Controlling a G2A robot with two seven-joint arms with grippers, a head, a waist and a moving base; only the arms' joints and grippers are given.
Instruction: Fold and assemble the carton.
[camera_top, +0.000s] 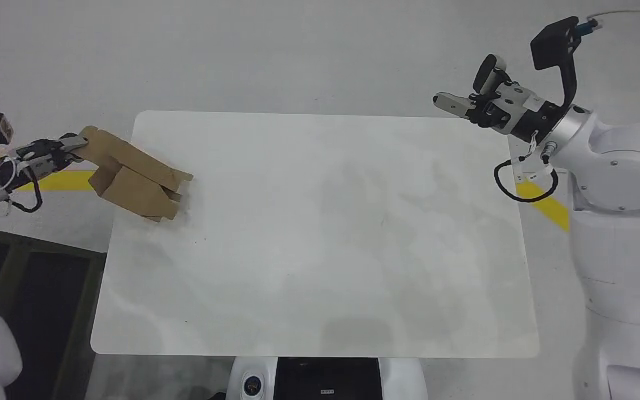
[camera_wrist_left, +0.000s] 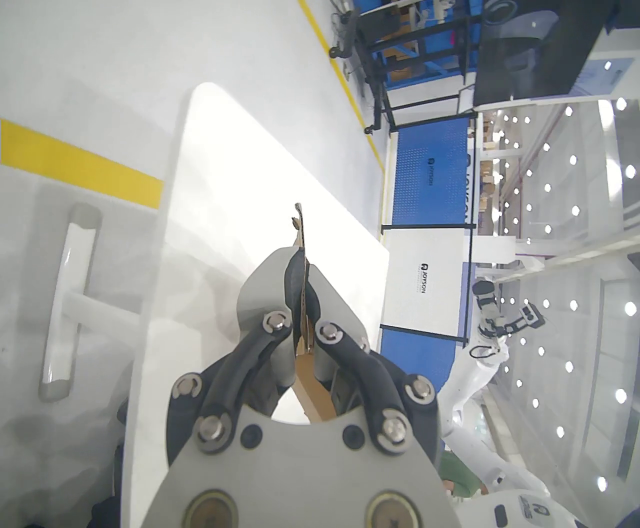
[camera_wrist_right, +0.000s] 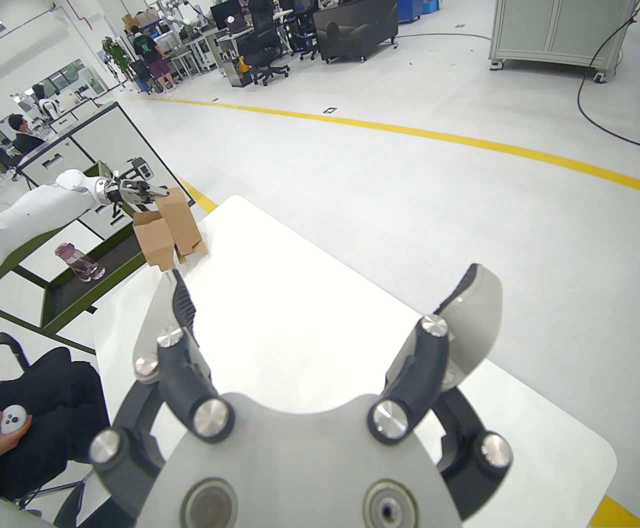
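Left gripper (camera_wrist_left: 299, 272) pinching carton (camera_top: 135, 178) edge, at table (camera_top: 350, 250) corner

A pale grey, glossy floor (camera_wrist_right: 400, 190) spread around the white, round-cornered desk (camera_top: 330, 250), crossed by a curving yellow line (camera_wrist_right: 450, 137). Beyond the line stood black office chairs (camera_wrist_right: 267, 60), a potted plant (camera_wrist_right: 111, 50) and a grey metal cabinet (camera_wrist_right: 555, 30) on castors, with a black cable (camera_wrist_right: 581, 92) trailing over the floor beside it. Near the desk was a drawer cabinet (camera_wrist_right: 75, 150), and a pink water bottle (camera_wrist_right: 80, 260) lay on a dark, green-framed shelf (camera_wrist_right: 70, 295). Blue partition panels (camera_wrist_left: 430, 170) stood farther off, under rows of small ceiling lights (camera_wrist_left: 550, 200).
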